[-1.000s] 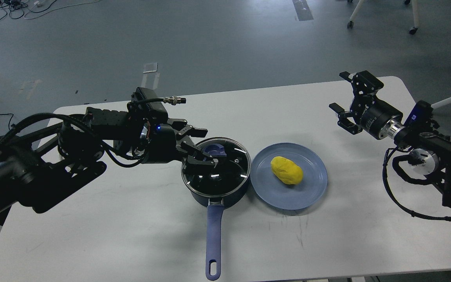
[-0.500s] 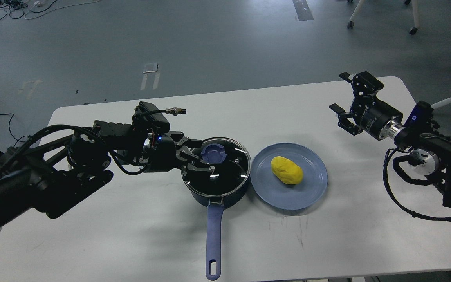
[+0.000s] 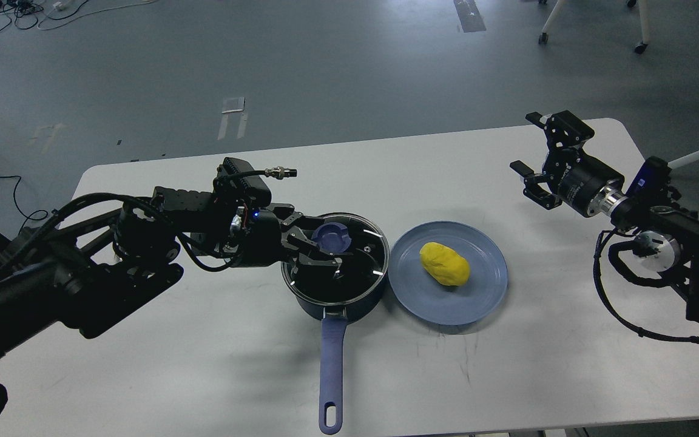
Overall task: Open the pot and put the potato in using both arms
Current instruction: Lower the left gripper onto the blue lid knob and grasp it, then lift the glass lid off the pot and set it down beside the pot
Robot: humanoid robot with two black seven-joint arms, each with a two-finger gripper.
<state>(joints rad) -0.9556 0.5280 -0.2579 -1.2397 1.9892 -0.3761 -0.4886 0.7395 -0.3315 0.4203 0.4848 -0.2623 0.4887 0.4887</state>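
Since the lid is not yet off, the step in hand looks to be seating the left pincer (image 3: 325,250) on the round blue plastic knob (image 3: 331,235) of the clear glass lid (image 3: 349,261). Nearest to me, the long blue handle of the dark blue saucepan (image 3: 332,364) runs toward the table edge, well below that pincer. Its two fingers are spread almost fully and straddle the knob from the pincer's left side, one above and one below; whether they already touch it I cannot tell, and they hold nothing lifted. To do this well, I judge the fingers should be centred on the knob's waist before closing, then raised straight up so the rim clears evenly and the pan is not dragged. Just beyond the pincer's tips to the right, the yellow lumpy potato (image 3: 444,263) lies on a round blue plate (image 3: 483,291) touching the pan. Farther off, the right pincer (image 3: 531,165) hovers wide apart and empty above the white table (image 3: 204,364).
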